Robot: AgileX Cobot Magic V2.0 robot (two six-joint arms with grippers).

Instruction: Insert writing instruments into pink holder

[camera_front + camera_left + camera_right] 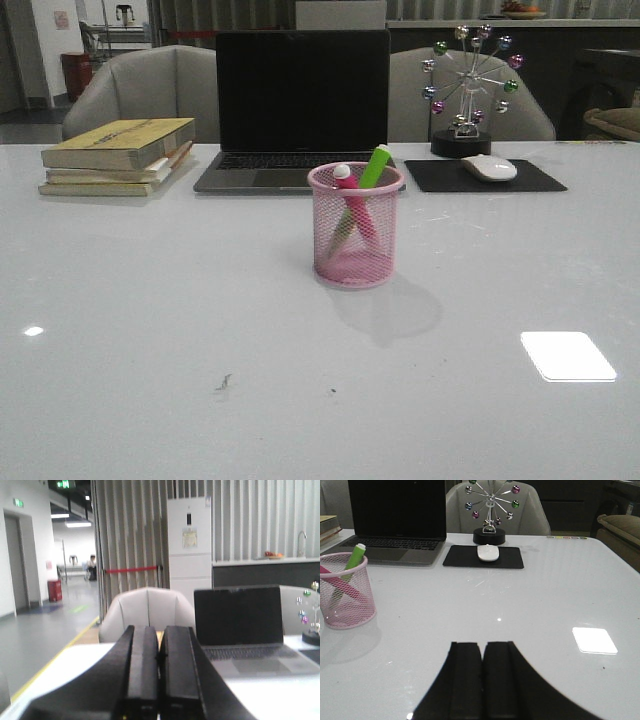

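1. Pink cup (pixel 355 225) at table centre; pink marker (pixel 352 200) and green marker (pixel 367 180) stand inside, leaning crosswise.
2. Left gripper (pixel 159 655) and right gripper (pixel 482 672): fingers pressed together, empty, well clear of the cup.
3. Judged: no marker remains outside to insert.

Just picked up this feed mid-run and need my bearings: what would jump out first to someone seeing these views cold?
The pink holder stands mid-table in front of the laptop, with the magenta marker and the lime green marker leaning inside it, tips above the rim. Behind to the right, a ferris-wheel ornament stands behind a mouse on its black pad. Both the left gripper and right gripper are shut and empty.
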